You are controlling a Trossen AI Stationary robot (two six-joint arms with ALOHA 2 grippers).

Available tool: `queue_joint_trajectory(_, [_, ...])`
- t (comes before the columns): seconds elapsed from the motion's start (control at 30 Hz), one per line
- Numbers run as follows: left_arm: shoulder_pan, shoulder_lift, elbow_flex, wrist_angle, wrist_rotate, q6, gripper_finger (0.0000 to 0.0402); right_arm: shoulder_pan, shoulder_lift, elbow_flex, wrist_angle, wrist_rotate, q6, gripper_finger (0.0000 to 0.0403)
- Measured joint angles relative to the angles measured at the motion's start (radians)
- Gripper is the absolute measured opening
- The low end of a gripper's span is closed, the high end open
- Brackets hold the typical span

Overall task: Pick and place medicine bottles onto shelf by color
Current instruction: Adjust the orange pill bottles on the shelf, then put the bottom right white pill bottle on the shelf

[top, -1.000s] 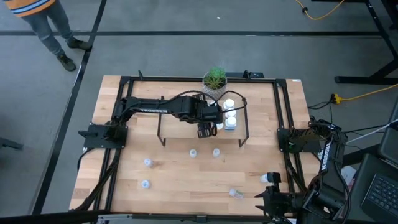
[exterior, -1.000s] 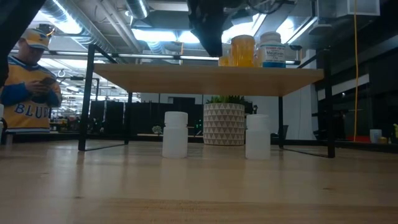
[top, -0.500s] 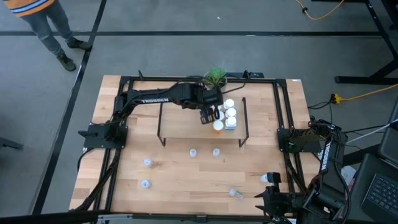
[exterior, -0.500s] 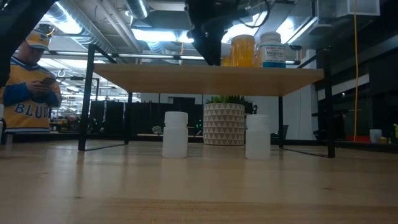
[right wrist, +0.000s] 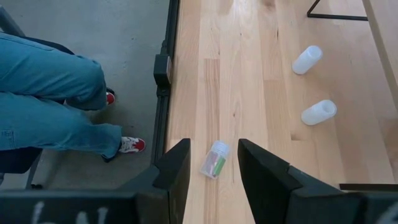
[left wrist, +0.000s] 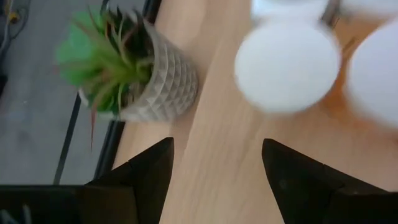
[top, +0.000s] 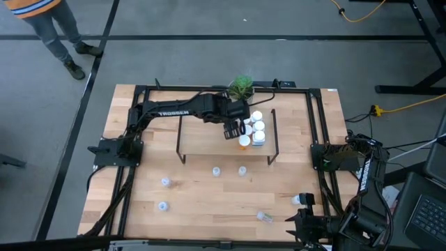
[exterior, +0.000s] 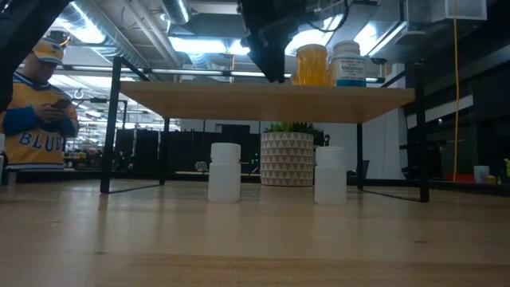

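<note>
The shelf (top: 209, 143) stands mid-table on black frames. On its right part stand several medicine bottles: white-capped ones (top: 256, 117), one with a blue label (exterior: 349, 64) and an orange one (top: 244, 140). My left gripper (top: 232, 130) hovers open just left of them, above the board; in its wrist view (left wrist: 214, 149) a white cap (left wrist: 287, 65) lies ahead. Small pale bottles stand on the table (top: 217, 171) (top: 166, 182), and one lies on its side (right wrist: 214, 160). My right gripper (right wrist: 211, 158) waits open at the near right corner (top: 304, 217).
A potted green plant (top: 241, 87) stands at the shelf's far edge, close to my left gripper. Two white bottles (exterior: 225, 171) (exterior: 330, 174) stand on the table in front of the shelf. A person stands beyond the far left corner (top: 49, 28); a person's legs (right wrist: 50, 106) are by the near edge.
My left gripper has swung toward the table's far edge, away from the shelf's near edge, uncovering the orange bottle that now stands on the shelf. It stayed open and is still moving.
</note>
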Motion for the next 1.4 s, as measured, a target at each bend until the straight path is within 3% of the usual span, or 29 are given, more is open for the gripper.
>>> queue_joint_trajectory(0.13, [-0.020,0.000,0.000,-0.075,0.026,-0.034,0.0237,0.000,0.000,0.000,0.000,0.000,0.000,0.0136])
queue_joint_trajectory(0.3, [-0.059,0.000,0.000,-0.078,0.139,-0.045,0.0237,0.000,0.000,0.000,0.000,0.000,0.000,0.0136])
queue_joint_trajectory(1.0, [-0.114,0.000,-0.001,0.061,0.141,-0.064,0.0237,0.000,0.000,0.000,0.014,0.000,0.000,0.0136])
queue_joint_trajectory(1.4, [-0.142,-0.057,-0.001,-0.231,0.122,-0.144,0.0237,0.000,0.000,0.000,0.018,0.001,0.000,0.0136])
